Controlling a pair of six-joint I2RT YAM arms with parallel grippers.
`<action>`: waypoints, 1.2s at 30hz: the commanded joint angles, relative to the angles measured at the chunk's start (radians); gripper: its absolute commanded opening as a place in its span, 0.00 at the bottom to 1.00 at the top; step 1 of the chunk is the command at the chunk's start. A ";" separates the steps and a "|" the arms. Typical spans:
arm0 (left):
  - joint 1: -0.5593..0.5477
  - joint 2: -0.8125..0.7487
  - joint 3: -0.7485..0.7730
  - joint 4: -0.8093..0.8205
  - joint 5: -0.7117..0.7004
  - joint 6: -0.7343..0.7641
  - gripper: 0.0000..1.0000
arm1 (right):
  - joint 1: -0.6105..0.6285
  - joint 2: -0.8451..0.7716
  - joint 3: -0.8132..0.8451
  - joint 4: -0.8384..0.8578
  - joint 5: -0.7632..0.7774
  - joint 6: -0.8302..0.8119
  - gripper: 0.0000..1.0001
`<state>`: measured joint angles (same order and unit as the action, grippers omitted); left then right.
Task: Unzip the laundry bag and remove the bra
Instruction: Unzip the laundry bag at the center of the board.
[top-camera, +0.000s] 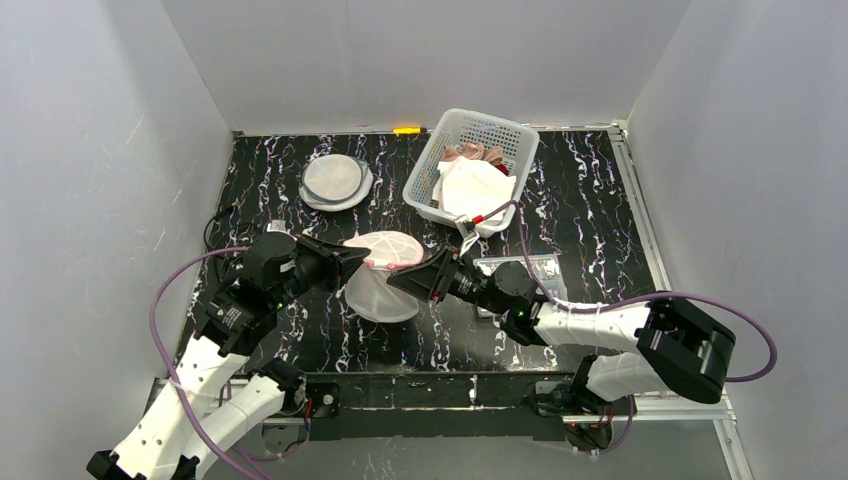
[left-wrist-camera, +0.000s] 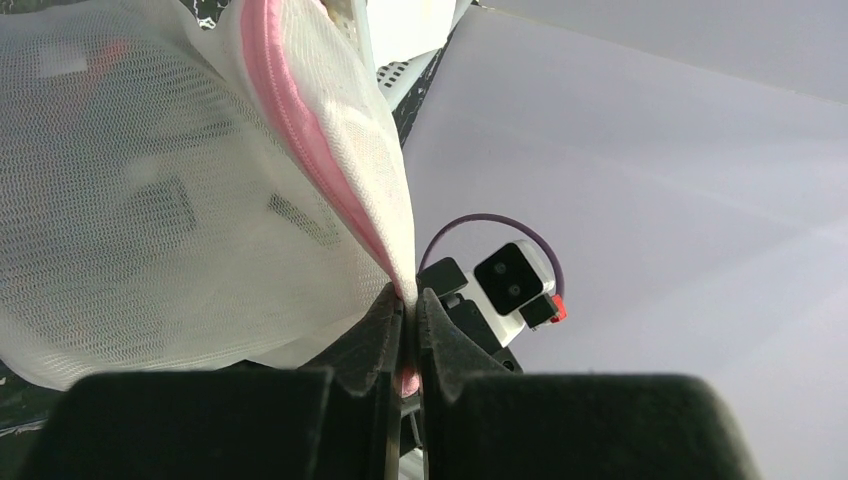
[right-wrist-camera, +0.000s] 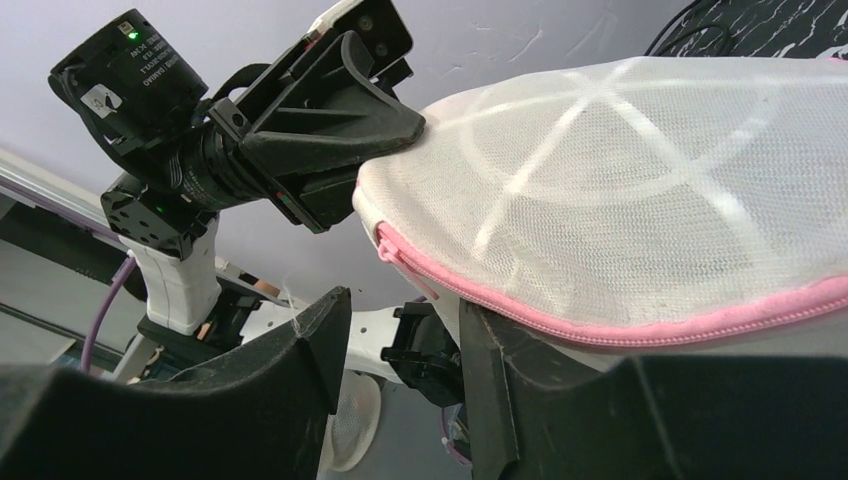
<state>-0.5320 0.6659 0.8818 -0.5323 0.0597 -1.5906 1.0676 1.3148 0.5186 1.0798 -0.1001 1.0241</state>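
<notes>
The left tool (left-wrist-camera: 408, 300) pinches the mesh laundry bag (left-wrist-camera: 150, 200) by its pink zipper seam (left-wrist-camera: 300, 130) — jaws tight on the fabric. The right tool (right-wrist-camera: 403, 310), spread open, sits just below the seam.

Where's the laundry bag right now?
Top view: the laundry bag is held up mid-table, nearer and left of the white basket. The left gripper pinches its pink-zippered edge; the right gripper stands open beside it.
</notes>
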 joint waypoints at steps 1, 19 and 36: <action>0.003 -0.011 0.034 0.006 0.005 -0.008 0.00 | 0.003 0.004 0.060 0.051 0.010 -0.014 0.53; 0.001 -0.012 0.022 0.006 0.005 -0.008 0.00 | 0.003 -0.003 0.053 0.074 0.025 -0.014 0.43; 0.001 -0.021 0.007 0.006 -0.001 -0.008 0.00 | 0.005 -0.006 0.065 0.067 0.028 -0.020 0.35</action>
<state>-0.5320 0.6621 0.8814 -0.5323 0.0597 -1.5940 1.0683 1.3174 0.5369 1.0809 -0.0883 1.0199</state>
